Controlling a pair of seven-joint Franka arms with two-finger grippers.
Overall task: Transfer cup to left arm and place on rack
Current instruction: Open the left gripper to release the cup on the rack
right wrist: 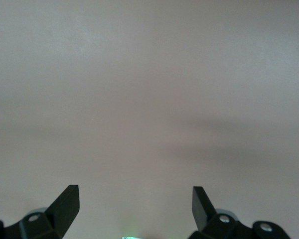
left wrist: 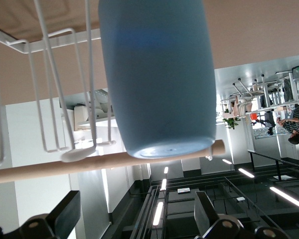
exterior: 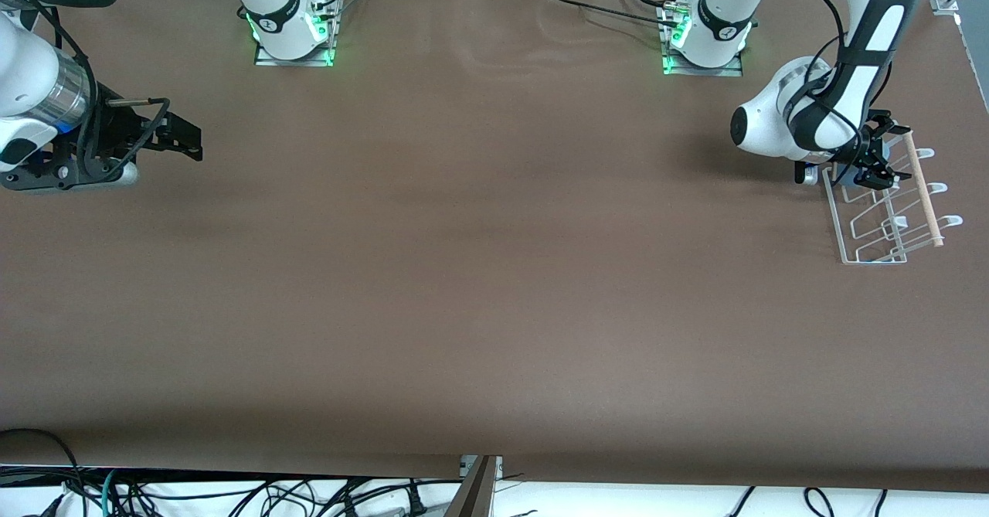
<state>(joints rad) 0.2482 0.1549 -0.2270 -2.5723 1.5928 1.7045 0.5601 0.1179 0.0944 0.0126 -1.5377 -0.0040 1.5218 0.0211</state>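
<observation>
We judge placement nearly done: the cup (left wrist: pixel 157 74) sits on the rack (exterior: pixel 888 215) against its dowel (left wrist: pixel 50 168), with our left end effector (exterior: pixel 877 165) spread wide, holding nothing. Next it should back off without snagging wires. The right end effector (right wrist: pixel 134 209) waits wide open over the counter (exterior: pixel 479 270).

Cup (left wrist: pixel 157 79) on rack (exterior: pixel 888 208), L-arm end.
</observation>
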